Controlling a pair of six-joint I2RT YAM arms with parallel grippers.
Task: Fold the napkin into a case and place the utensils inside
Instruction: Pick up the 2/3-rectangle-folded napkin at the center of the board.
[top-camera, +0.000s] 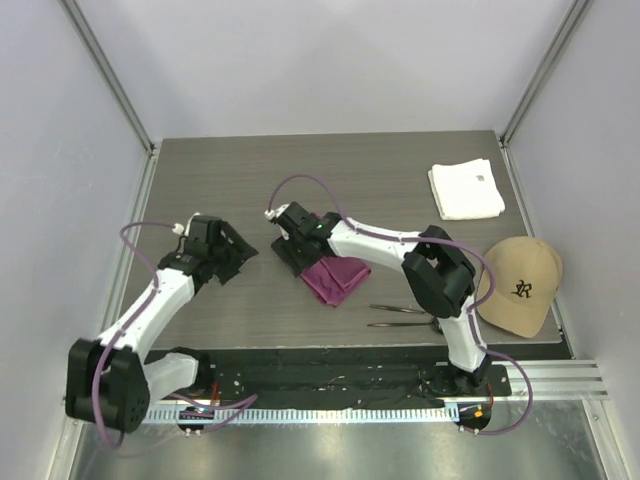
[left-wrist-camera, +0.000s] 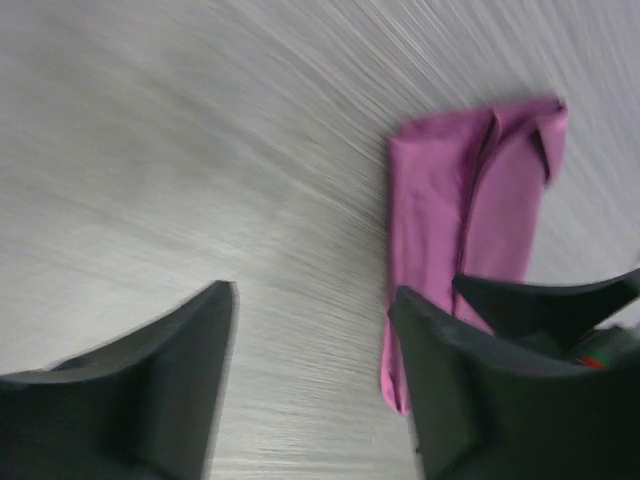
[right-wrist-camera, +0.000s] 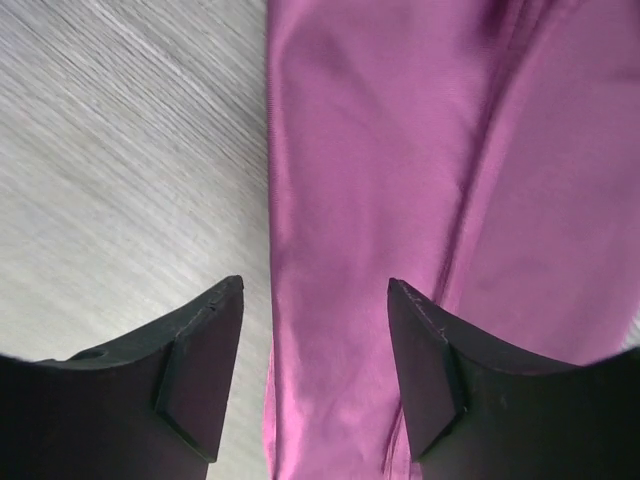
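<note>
**Right gripper (right-wrist-camera: 315, 290) open above the napkin's edge**

The right gripper, two black wedge fingers, hangs over the thin magenta-purple cloth napkin (right-wrist-camera: 400, 150) with its jaws apart and nothing between them. In its wrist view one long edge of the cloth runs down the gap between the fingers. Whether the pads touch the fabric cannot be told. The left gripper (left-wrist-camera: 312, 300) is likewise spread and empty, over bare grey wood-grain table (left-wrist-camera: 150, 150) to the left of the cloth.

The napkin lies mid-table, already folded into a long narrow strip of several layers, with a ridge running along its length. The two thin dark metal utensils (top-camera: 400, 315) lie near it on the right, apart from it, close to the near edge. A thicker folded white cloth (top-camera: 465, 190) and a tan cap (top-camera: 520, 285) sit well off to the right.

The fabric looks light, limp and slightly glossy, so it will likely slide on the table and its layers may separate. A pinch at the long edge, taking only the top layer, seems the best hold for opening a pocket. Pressing flat would only drag the whole strip.
</note>
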